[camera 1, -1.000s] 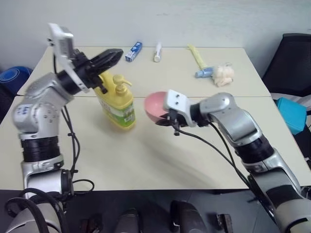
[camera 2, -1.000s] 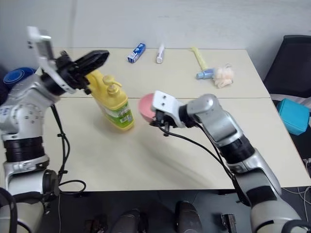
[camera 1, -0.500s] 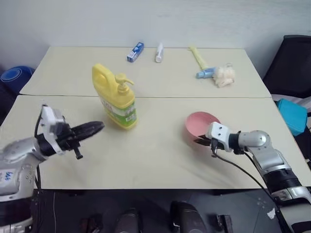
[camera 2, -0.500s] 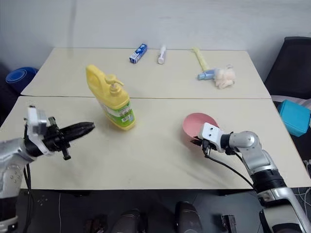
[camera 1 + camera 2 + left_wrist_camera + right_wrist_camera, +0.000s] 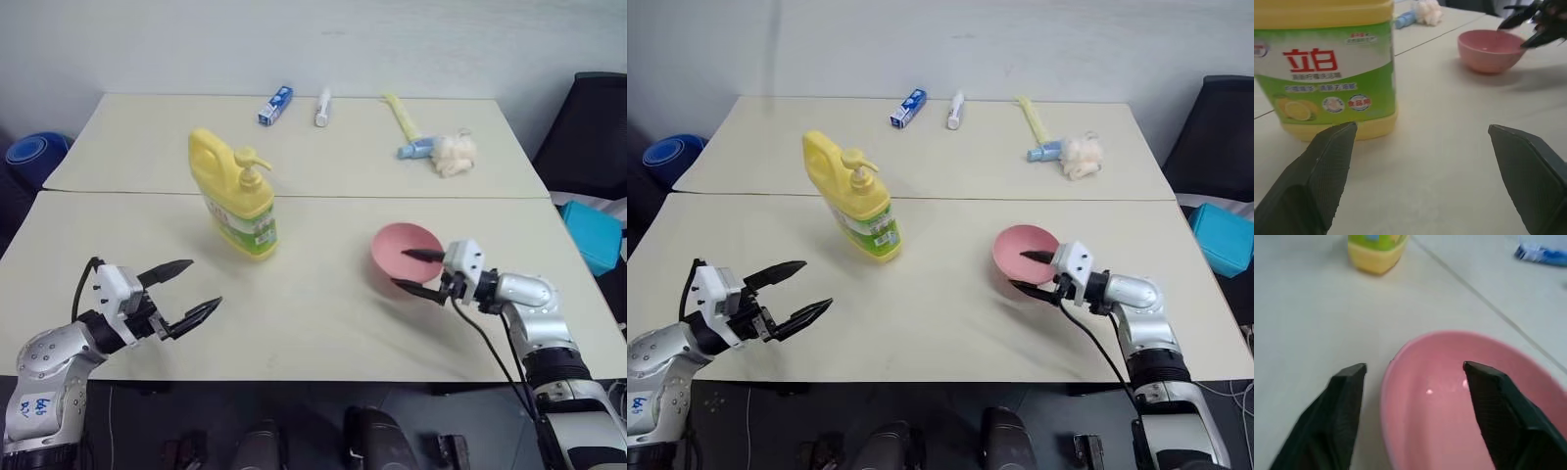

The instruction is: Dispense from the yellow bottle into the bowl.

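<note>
The yellow bottle stands upright on the table left of centre, its pump top pointing right and its green-and-white label facing my left hand. The pink bowl sits upright on the table to the right, apart from the bottle. My left gripper is open and empty, low near the front left edge, a short way in front of the bottle. My right gripper is open, and the bowl's near rim lies between its fingers without being clamped.
Along the far edge lie a blue-and-white tube, a white tube and a pale-yellow handled brush beside a cream puff. A black chair and a teal object stand off the right edge.
Both grippers went from shut to open. My left hand dropped from above the bottle to the front left. My right hand carried the bowl rightward and released it on the table.
</note>
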Action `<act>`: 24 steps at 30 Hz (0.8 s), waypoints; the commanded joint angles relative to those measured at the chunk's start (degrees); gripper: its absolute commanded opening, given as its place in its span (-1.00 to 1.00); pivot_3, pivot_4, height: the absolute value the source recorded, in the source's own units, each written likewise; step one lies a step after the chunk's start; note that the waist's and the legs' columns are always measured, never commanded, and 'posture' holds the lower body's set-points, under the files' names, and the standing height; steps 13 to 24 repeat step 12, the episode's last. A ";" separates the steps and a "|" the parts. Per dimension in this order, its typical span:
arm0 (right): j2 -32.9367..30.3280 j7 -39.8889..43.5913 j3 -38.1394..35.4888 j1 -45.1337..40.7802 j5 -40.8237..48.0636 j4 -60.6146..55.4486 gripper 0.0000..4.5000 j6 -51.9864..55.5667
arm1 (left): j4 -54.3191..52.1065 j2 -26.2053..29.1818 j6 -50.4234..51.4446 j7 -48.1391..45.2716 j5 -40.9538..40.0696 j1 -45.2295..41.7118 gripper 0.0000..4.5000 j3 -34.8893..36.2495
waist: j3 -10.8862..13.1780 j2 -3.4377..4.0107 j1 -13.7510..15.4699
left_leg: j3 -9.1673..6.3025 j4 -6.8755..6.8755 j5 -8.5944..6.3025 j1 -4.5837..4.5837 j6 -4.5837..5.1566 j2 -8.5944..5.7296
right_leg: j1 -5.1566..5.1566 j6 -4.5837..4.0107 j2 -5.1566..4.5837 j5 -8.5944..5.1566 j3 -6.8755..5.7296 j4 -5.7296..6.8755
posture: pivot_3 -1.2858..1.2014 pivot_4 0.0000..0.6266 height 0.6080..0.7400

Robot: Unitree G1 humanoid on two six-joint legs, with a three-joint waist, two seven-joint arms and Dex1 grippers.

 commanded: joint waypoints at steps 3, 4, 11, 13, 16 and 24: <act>-3.17 3.03 -4.41 9.15 7.74 -16.16 0.99 5.33 | 0.41 -0.12 -5.88 2.11 4.44 4.52 1.00 0.75 | 0.00 0.00 0.29 | -0.03 -0.01 -0.01 -0.01 0.01 -0.02 | 0.03 0.00 -0.09 0.00 -0.06 -0.02 | 0.03 -0.52 1.00; -3.62 3.11 -4.96 12.28 8.47 -19.04 0.99 6.11 | 1.06 -0.13 -7.43 2.34 5.69 5.70 1.00 0.63 | 0.00 0.00 0.52 | -0.04 -0.01 -0.02 0.00 0.03 -0.03 | 0.05 0.00 -0.17 0.00 -0.09 -0.02 | 0.03 -0.52 1.00; -5.72 4.88 -8.29 24.91 5.43 -19.47 0.99 -1.57 | 2.45 -1.11 -12.03 5.48 8.62 10.85 1.00 0.95 | 0.00 -0.01 1.50 | 0.08 0.03 -0.07 0.10 0.26 -0.23 | 0.17 0.05 -0.42 0.03 -0.17 -0.03 | 0.03 -0.52 1.00; -5.75 4.36 -8.77 25.42 5.09 -18.63 0.99 -2.41 | 2.19 -0.97 -11.98 5.25 8.41 11.29 1.00 0.64 | 0.00 -0.01 1.50 | 0.07 0.03 -0.08 0.12 0.27 -0.23 | 0.19 0.05 -0.48 0.03 -0.16 -0.03 | 0.03 -0.52 1.00; -5.75 4.36 -8.77 25.42 5.09 -18.63 0.99 -2.41 | 2.19 -0.97 -11.98 5.25 8.41 11.29 1.00 0.64 | 0.00 -0.01 1.50 | 0.07 0.03 -0.08 0.12 0.27 -0.23 | 0.19 0.05 -0.48 0.03 -0.16 -0.03 | 0.03 -0.52 1.00; -5.75 4.36 -8.77 25.42 5.09 -18.63 0.99 -2.41 | 2.19 -0.97 -11.98 5.25 8.41 11.29 1.00 0.64 | 0.00 -0.01 1.50 | 0.07 0.03 -0.08 0.12 0.27 -0.23 | 0.19 0.05 -0.48 0.03 -0.16 -0.03 | 0.03 -0.52 1.00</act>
